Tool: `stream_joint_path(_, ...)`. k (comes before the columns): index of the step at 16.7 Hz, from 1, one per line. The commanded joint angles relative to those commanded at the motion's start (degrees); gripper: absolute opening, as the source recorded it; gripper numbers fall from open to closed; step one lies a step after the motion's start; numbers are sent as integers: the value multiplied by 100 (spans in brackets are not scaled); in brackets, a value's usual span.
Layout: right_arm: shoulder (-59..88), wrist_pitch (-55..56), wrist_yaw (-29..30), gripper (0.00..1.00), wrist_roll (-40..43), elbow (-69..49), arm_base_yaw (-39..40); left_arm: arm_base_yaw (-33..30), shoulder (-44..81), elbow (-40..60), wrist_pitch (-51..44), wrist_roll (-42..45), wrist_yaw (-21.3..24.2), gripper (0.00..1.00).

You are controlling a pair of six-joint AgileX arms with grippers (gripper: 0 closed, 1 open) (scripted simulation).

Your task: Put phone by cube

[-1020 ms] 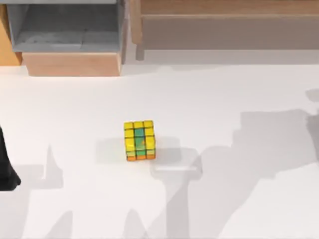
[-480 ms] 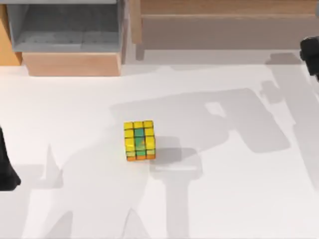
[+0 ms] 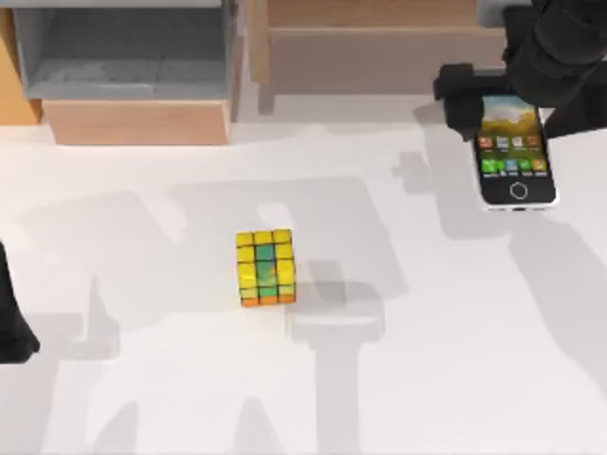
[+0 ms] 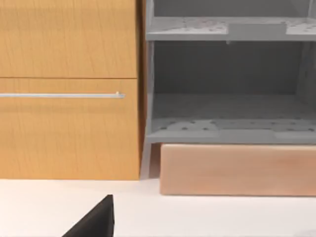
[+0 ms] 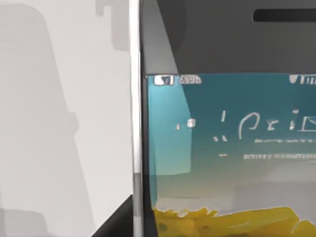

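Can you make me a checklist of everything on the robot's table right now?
Surface: white table, crossed by arm shadows.
Job's things: cube near the middle; phone far off at the table's upper right, screen up, not by the cube yet.
Clutter: nothing seen.
Grippers: right gripper holding the phone by its top end. Left arm parked at the left edge.
Cables: nothing seen.
Surroundings: grey open shelf with a wooden block below it at the back left, a wooden cabinet beside it, a long wooden unit at the back.
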State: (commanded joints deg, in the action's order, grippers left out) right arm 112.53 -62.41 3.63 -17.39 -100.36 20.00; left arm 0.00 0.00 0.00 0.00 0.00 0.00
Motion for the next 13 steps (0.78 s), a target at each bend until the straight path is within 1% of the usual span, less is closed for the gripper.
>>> stream_joint_path(4, 458, -270, -92, 0, -872, -147, 667, 0, 0, 0, 0, 0, 0, 100)
stream_joint_path(7, 770, -410, -174, 0, -1338, -157, 1030, 0, 0, 0, 0, 0, 0, 100)
stream_joint_path(10, 981, -493, -226, 0, -1591, -148, 1230, 0, 0, 0, 0, 0, 0, 100)
stream_joint_path(13, 1014, -506, -232, 0, -1621, -151, 1253, 0, 0, 0, 0, 0, 0, 100)
